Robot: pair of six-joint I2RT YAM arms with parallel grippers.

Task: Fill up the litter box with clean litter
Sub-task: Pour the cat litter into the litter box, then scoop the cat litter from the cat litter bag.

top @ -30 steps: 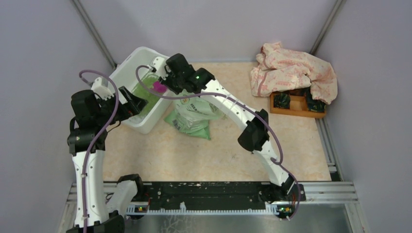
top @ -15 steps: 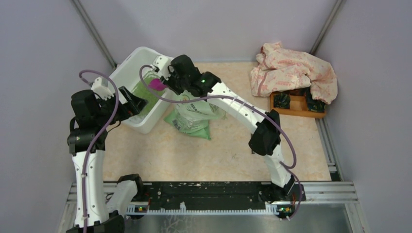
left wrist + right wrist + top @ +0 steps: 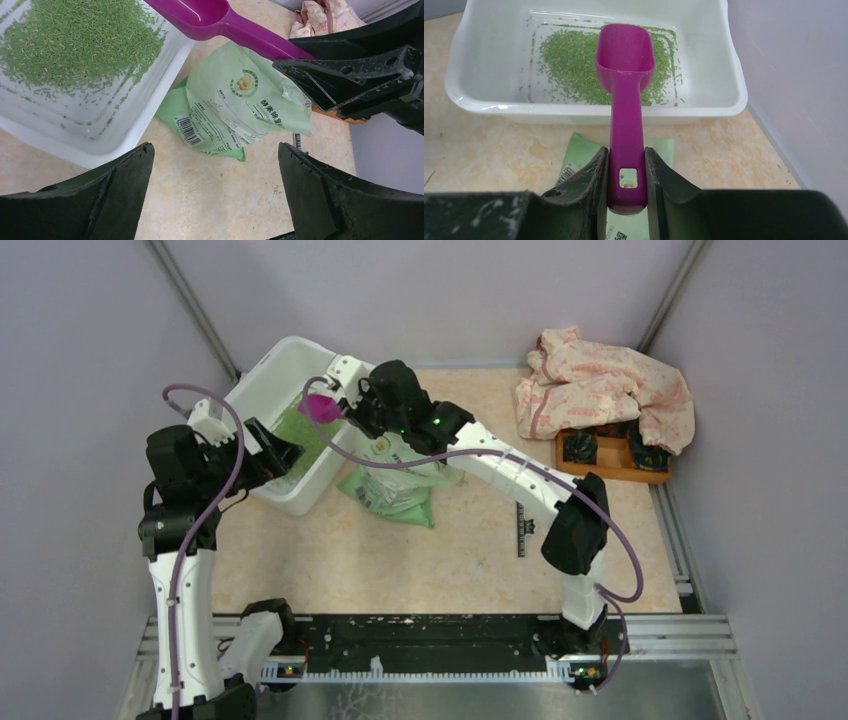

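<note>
The white litter box [image 3: 262, 380] stands at the back left, and a patch of clean litter [image 3: 569, 67] lies on its floor. My right gripper [image 3: 627, 170] is shut on the handle of a magenta scoop [image 3: 626, 75]. The scoop's bowl hangs empty, open side up, above the litter and just inside the box's near rim [image 3: 589, 119]. My left gripper [image 3: 215, 185] is open with nothing between its fingers. It hovers over the box. The same litter [image 3: 75, 45] and scoop [image 3: 210, 15] also show in the left wrist view.
A light green printed bag [image 3: 395, 480] lies on the table against the box, under my right wrist. A pink patterned cloth [image 3: 605, 390] drapes over an orange wooden tray [image 3: 610, 468] at the back right. A small dark strip [image 3: 520, 530] lies mid-table. Grey walls close in on three sides.
My right arm's elbow has swung out to the right and the wrist has drawn back a little, keeping the scoop over the box. The left arm has not moved.
</note>
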